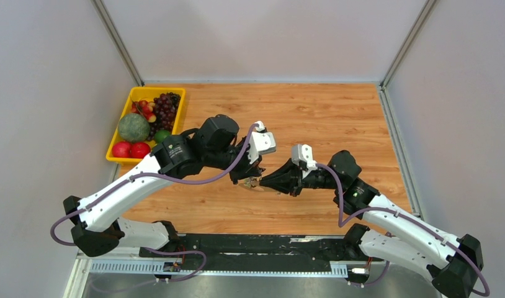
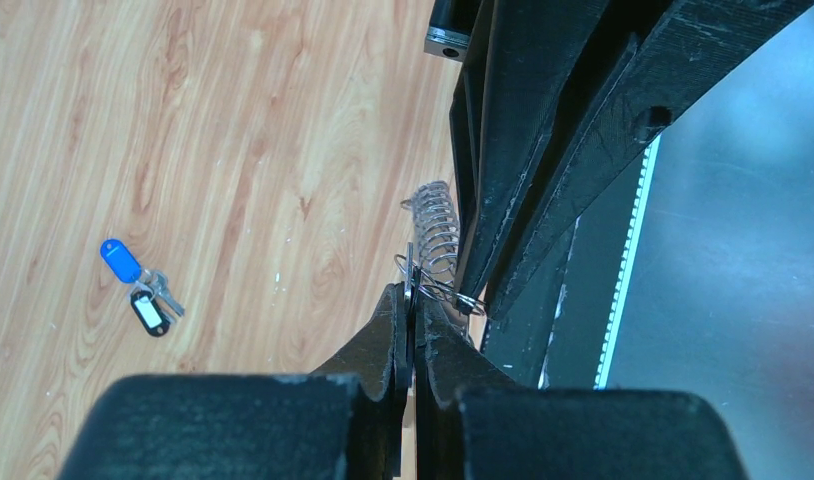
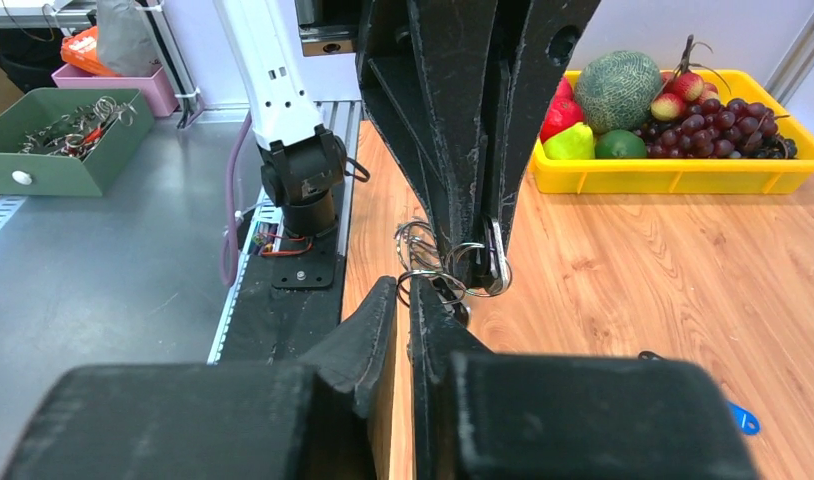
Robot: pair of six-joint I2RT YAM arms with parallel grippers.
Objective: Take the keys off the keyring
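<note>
Left gripper (image 2: 411,305) was clamped shut on the keyring (image 2: 438,230), mid-table; right gripper (image 3: 404,300) was nearly closed, hold unclear. Two keys (image 2: 143,290) lay loose nearby. Right needed a firm pinch, pulling along the coil

White links (image 1: 113,198), black joints (image 1: 216,133), purple cables (image 1: 188,182), scuffed black left claw (image 2: 410,292)

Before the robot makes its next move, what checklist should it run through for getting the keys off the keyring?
1. Left gripper shut on the keyring: ok.
2. Right gripper gripping the wire: cannot tell; jaws almost closed beside it.
3. Blue-headed key off the ring, lying on the table: ok.
4. Black-and-white key beside it, also off: ok.
5. Keys left on the keyring: cannot tell, mostly hidden.
6. Fruit tray away from both grippers: ok.
</note>
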